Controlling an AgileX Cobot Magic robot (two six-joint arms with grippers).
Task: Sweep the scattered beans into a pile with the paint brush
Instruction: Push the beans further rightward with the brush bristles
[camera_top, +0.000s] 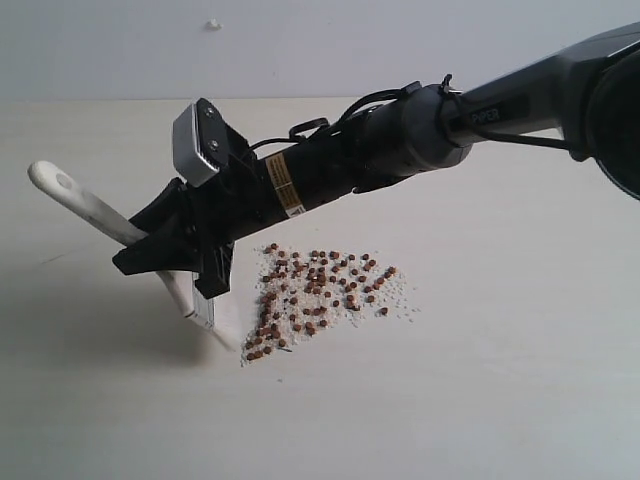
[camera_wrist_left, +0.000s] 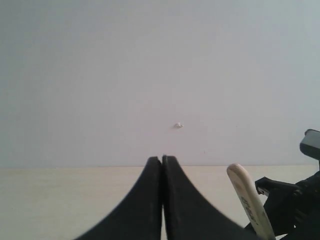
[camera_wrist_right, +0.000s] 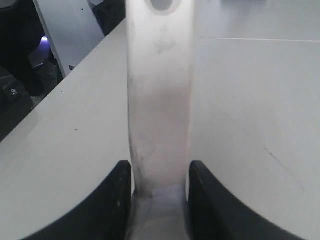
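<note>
The beans (camera_top: 315, 295), small and reddish-brown among whitish crumbs, lie in a loose patch on the pale table (camera_top: 500, 400). The paint brush (camera_top: 75, 195) slants down from its holed handle end to its bristles (camera_top: 225, 338), which touch the table at the left edge of the beans. My right gripper (camera_top: 175, 262) reaches across from the right and is shut on the brush just above the ferrule. In the right wrist view the handle (camera_wrist_right: 159, 100) fills the gap between the jaws of the right gripper (camera_wrist_right: 160, 167). My left gripper (camera_wrist_left: 162, 159) is shut and empty, off to the side; the brush handle (camera_wrist_left: 247, 200) shows beside it.
A plain light wall with a small white mark (camera_top: 212, 23) stands behind the table. In the right wrist view the table edge (camera_wrist_right: 75, 70) runs diagonally, with dark equipment (camera_wrist_right: 15, 90) beyond it.
</note>
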